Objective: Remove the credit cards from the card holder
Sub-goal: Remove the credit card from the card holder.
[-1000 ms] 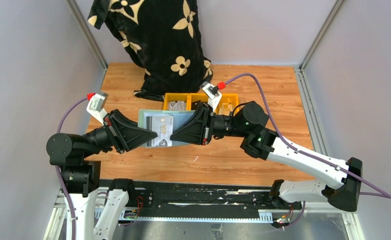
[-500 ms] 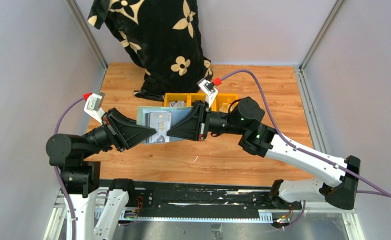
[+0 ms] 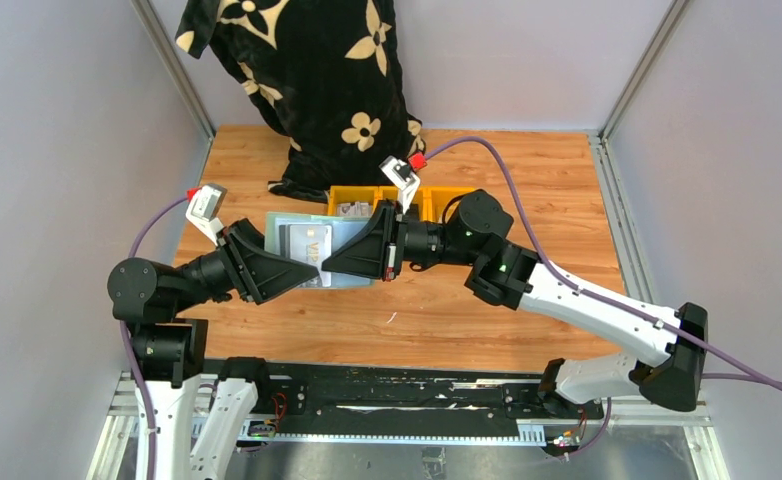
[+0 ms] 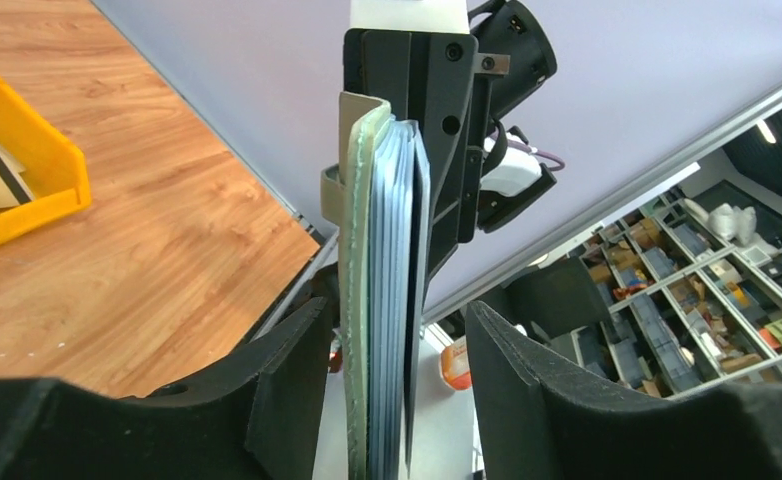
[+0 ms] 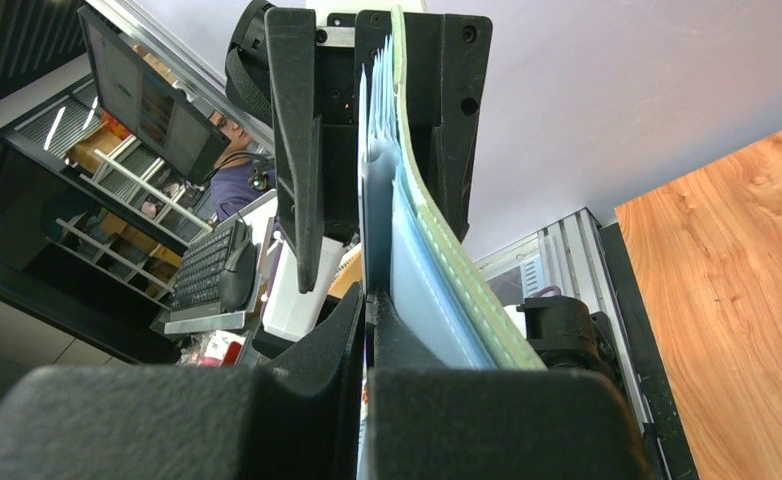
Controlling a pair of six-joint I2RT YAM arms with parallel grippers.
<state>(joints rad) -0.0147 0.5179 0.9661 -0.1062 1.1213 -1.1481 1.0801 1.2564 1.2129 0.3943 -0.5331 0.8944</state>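
Extraction step: holds the card holder [image 3: 355,232], right gripper [image 5: 365,310] clamped on its edge, left gripper [image 4: 392,335] apart around it. Next, probably: pinch 1 of the credit cards [image 3: 305,238], pull clear.

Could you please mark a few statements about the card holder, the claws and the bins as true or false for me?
1. The card holder is up off the table, between the left claw and the right claw. True.
2. The yellow bins sit at the near edge by the arm bases. False: they sit farther back, beside the black floral cloth.
3. The holder is snapped shut. False: the top view shows it open, with a pale card in it.
4. The left claw's fingers stand apart on either side of the holder. True.
5. The right claw is wide open. False: its fingers pinch a thin layer at the holder's edge.
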